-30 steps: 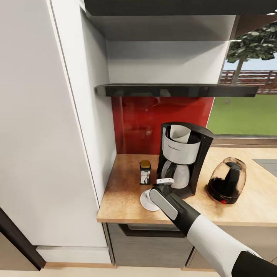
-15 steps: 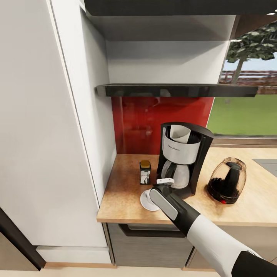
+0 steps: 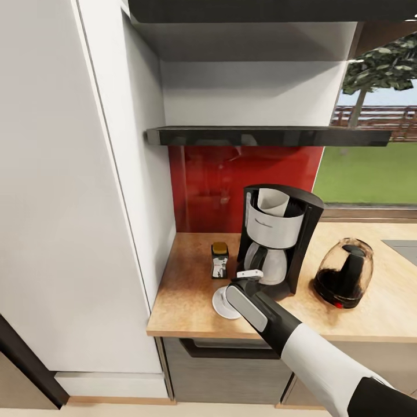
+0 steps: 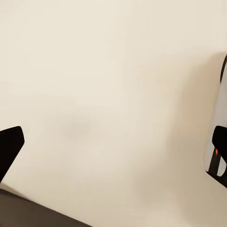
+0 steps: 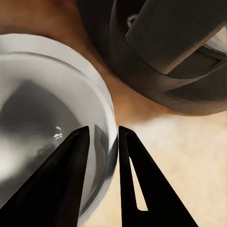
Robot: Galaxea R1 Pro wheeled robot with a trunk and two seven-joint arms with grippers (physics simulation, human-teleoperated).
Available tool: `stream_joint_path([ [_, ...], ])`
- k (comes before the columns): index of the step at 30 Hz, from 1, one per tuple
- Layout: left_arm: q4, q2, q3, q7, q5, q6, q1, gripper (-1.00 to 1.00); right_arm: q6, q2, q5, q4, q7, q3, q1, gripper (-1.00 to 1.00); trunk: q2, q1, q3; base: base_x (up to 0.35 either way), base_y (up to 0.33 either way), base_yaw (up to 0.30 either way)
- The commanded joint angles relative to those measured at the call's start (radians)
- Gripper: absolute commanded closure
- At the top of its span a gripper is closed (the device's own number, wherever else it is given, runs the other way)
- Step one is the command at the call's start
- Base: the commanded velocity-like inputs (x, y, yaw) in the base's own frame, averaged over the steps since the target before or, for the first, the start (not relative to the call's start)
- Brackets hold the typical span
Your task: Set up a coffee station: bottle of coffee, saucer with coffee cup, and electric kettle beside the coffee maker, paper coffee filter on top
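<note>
The black and silver coffee maker (image 3: 278,243) stands on the light-wood countertop (image 3: 185,295), with a white paper filter (image 3: 271,200) in its top. The small bottle of coffee (image 3: 219,259) is just left of it and the glass electric kettle (image 3: 344,271) to its right. In front of the machine lies the white saucer (image 3: 218,306). My right gripper (image 3: 243,280) is over it. In the right wrist view that gripper (image 5: 104,130) pinches the rim of the white coffee cup (image 5: 42,118), one finger inside and one outside. My left gripper (image 4: 116,142) is open before a plain pale surface.
A tall white cabinet (image 3: 69,202) walls off the counter's left end. A dark shelf (image 3: 266,136) hangs above the red backsplash (image 3: 208,185). A corner of the sink (image 3: 405,249) lies at the far right. Bare worktop lies in front of the kettle.
The head view has shifted slightly, so everything sits a few pixels further right. The right gripper, the cup and the other things keep their places.
</note>
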Motion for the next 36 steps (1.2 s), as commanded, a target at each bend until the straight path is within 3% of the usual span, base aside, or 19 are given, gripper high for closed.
stream_joint_path([
  [1, 0.000, 0.000, 0.006, 0.003, -0.011, -0.004, 0.000, -1.00, 0.004, 0.000, -0.007, 0.000, -0.006, 0.002, -0.001, 1.00, -0.002, 0.001, -0.002, 0.000, 0.000, 0.000],
  [36, 0.000, 0.000, 0.006, 0.003, -0.011, -0.004, 0.000, -1.00, 0.003, -0.001, -0.007, 0.002, -0.004, 0.002, -0.001, 1.00, -0.002, 0.001, -0.002, 0.011, 0.016, 0.000],
])
